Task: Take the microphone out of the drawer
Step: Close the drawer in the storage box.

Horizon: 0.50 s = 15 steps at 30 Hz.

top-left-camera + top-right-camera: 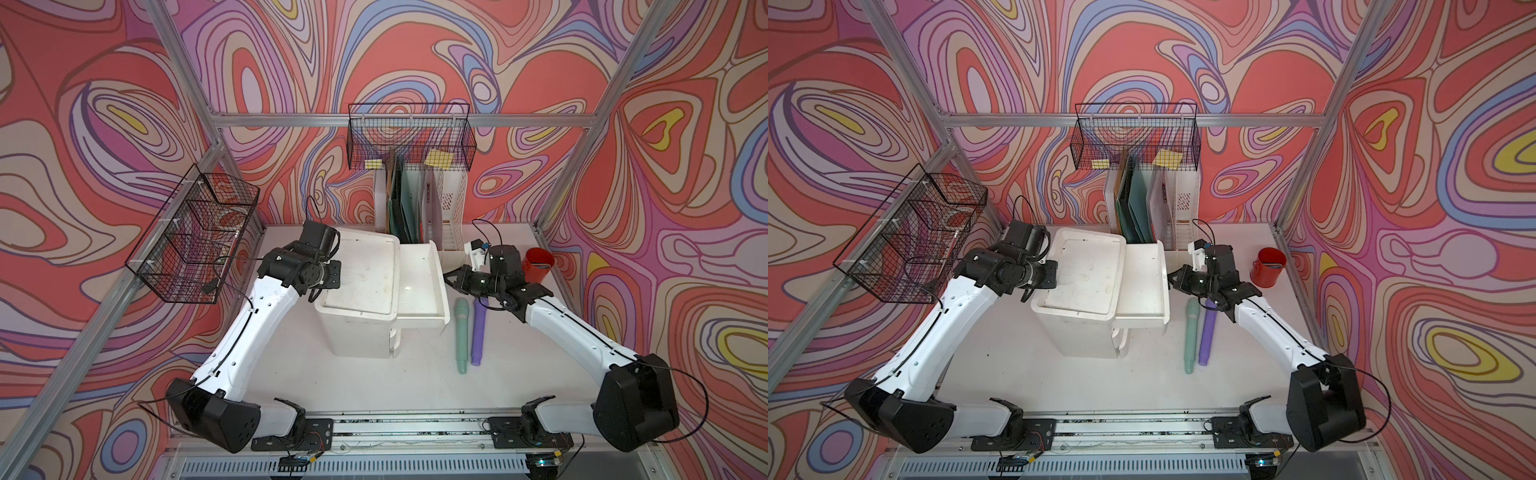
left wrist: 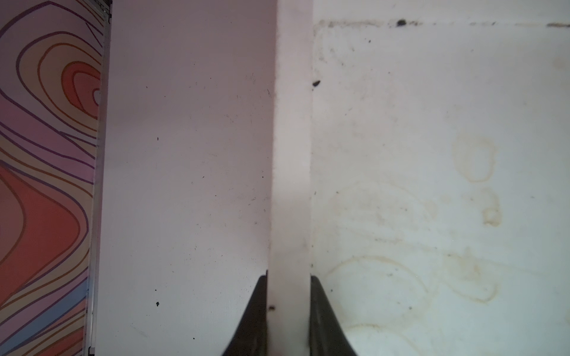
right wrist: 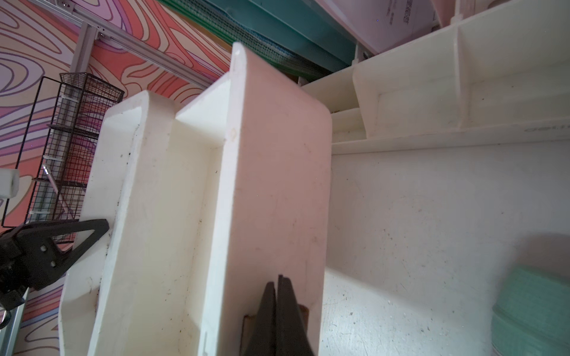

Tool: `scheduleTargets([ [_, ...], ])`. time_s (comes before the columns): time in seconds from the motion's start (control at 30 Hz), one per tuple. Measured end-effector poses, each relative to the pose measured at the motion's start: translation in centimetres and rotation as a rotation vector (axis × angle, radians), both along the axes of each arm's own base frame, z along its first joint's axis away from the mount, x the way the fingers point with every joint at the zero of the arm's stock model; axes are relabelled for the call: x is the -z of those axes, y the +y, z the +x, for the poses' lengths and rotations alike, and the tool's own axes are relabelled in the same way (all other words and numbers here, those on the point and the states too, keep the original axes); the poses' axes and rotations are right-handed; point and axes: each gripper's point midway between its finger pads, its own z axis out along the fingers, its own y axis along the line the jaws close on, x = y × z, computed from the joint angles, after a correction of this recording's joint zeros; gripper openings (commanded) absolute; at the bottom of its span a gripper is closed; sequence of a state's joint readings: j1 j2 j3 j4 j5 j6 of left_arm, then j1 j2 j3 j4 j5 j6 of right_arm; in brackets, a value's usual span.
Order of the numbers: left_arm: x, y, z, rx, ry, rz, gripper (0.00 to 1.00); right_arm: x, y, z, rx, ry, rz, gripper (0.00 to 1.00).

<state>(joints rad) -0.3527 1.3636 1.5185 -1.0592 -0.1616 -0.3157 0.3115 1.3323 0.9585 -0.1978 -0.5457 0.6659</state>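
White plastic drawer unit (image 1: 357, 332) at mid-bench (image 1: 374, 386), used as reference for every position below. Top drawer (image 1: 442, 286) pulled out toward the right arm's side of the unit. Visible floor bare in both top views, no microphone seen inside, rear portion under the unit's lid hidden. Green microphone (image 1: 461, 336) and purple microphone (image 1: 478, 332) flat on the bench on that same side of the unit, outside the drawer. Side by side and close together, green nearer the unit, purple just beyond it. Long axes parallel to each other and roughly parallel to the drawer's front panel. Wider heads level with the drawer's near corner, handles pointing toward the arm bases. Far end of the purple one partly covered by the right wrist. Both slim, smooth, single-coloured cylinders with a slightly flared head. Green head blurred in the right wrist view. Not determinable which of the two is the task's item. Right tool (image 1: 451, 277) fully closed and empty, tips just off the drawer's front panel, contact with the panel not determinable. Microphone heads just below and toward the base side of this tool. Left tool (image 2: 288, 276) narrow, clamped across the raised rim of the unit's lid on the side opposite the drawer, well apart from both microphones. Judged: removal complete as far as visible. For any further pick, use the right arm, open the tool first, and set the grip line across the long axis.
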Motion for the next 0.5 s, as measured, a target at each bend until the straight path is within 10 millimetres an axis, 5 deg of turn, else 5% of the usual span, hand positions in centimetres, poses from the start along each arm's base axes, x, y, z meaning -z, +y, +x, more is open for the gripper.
scheduleTargets([
  [0.5, 0.05, -0.16, -0.05, -0.006, 0.005, -0.021, 0.0, -0.71, 1.21, -1.24, -0.055, 0.003, 0.063, 0.0],
])
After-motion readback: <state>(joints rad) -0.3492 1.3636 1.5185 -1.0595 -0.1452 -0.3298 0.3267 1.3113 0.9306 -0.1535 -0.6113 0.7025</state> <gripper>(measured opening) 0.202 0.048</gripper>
